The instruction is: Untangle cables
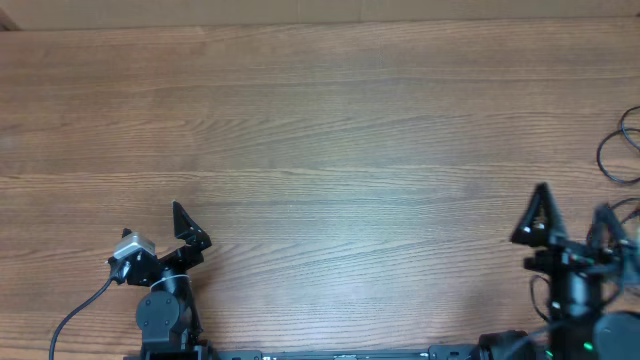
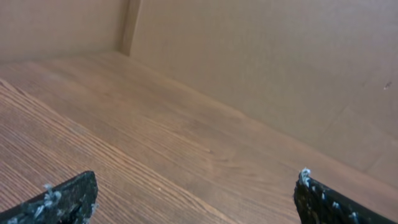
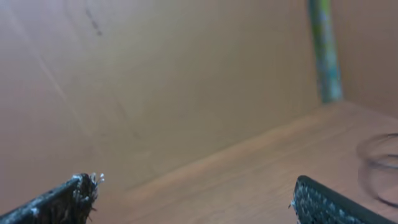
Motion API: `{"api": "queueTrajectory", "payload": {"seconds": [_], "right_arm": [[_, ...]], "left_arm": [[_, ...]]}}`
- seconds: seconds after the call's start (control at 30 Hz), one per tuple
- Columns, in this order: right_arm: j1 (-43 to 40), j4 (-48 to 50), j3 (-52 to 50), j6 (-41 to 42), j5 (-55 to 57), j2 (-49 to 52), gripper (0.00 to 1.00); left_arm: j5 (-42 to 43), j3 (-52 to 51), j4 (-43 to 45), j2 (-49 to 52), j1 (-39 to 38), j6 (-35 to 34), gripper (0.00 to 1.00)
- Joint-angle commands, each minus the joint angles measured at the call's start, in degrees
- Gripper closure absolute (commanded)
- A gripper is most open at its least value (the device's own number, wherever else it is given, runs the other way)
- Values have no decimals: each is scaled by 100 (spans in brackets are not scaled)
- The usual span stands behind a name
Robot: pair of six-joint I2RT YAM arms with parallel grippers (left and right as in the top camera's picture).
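Overhead, I see a wooden table (image 1: 320, 120). The cables (image 1: 602, 157) lie at its far right edge, about halfway up the view. They are thin black loops, mostly cut off by the frame, so I cannot tell how many there are or how they cross. Any plug tips are too small to make out.

The left gripper (image 1: 192, 226) sits low on the left near the front edge. Its jaws are spread wide with only bare wood between them, and its arm is cropped by the bottom border. The right gripper (image 1: 572, 205) sits low on the right, jaws likewise wide apart and holding nothing. The cables lie beyond it and to its right, not touching it.

The left wrist view shows only two black fingertips (image 2: 68, 198) in the bottom corners, with wood grain between them and a plain brown wall (image 2: 261, 62) behind. The right wrist view is blurred. To the right of its fingertips (image 3: 62, 199) is a faint loop of the cables (image 3: 362, 158), cut off at the right edge. A greenish upright strip (image 3: 324, 50) stands against the wall, and I cannot identify it.
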Motion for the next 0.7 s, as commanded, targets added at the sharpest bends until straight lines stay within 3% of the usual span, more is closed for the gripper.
{"api": "queueTrajectory", "payload": {"seconds": [0.0, 0.27, 0.43, 0.67], "right_arm": [[31, 981, -957, -22, -413, -490, 0], [-105, 2400, -1982, -411, -507, -804, 0], [-208, 2719, -2225, -1596, -962, -807, 0], [-210, 2914, -2857, -1790, -984, -981, 0]], "left_arm": [[4, -20, 0, -50, -33, 87, 0], [4, -20, 0, -50, -33, 87, 0], [4, -20, 0, -50, -33, 87, 0], [4, -20, 0, -50, -33, 87, 0]]}}
